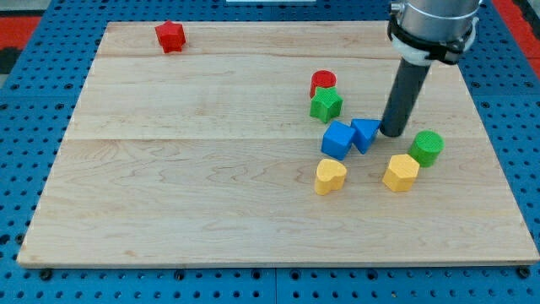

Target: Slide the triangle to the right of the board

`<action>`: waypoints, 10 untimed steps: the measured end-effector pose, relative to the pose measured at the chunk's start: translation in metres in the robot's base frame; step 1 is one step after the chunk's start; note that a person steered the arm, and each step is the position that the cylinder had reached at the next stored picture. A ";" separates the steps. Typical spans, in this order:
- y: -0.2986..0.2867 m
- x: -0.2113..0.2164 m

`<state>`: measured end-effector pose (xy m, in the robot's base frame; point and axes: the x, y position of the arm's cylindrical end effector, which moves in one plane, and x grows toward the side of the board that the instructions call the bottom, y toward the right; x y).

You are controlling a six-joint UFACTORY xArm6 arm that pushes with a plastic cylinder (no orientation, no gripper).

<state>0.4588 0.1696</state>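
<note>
The blue triangle (365, 133) lies right of the board's middle, touching a blue cube (337, 139) on its left. My tip (392, 133) stands on the board right beside the triangle's right edge, touching or nearly touching it. The rod rises from there to the arm at the view's top right.
A red cylinder (323, 82) and a green star (326, 104) sit above the blue blocks. A yellow heart (330, 176) and a yellow hexagon (401, 172) lie below. A green cylinder (427, 148) is right of my tip. A red star (170, 36) is top left. The wooden board (186, 169) sits on a blue pegboard.
</note>
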 end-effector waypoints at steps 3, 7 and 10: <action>-0.047 0.006; -0.087 -0.102; -0.058 -0.069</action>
<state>0.3900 0.1119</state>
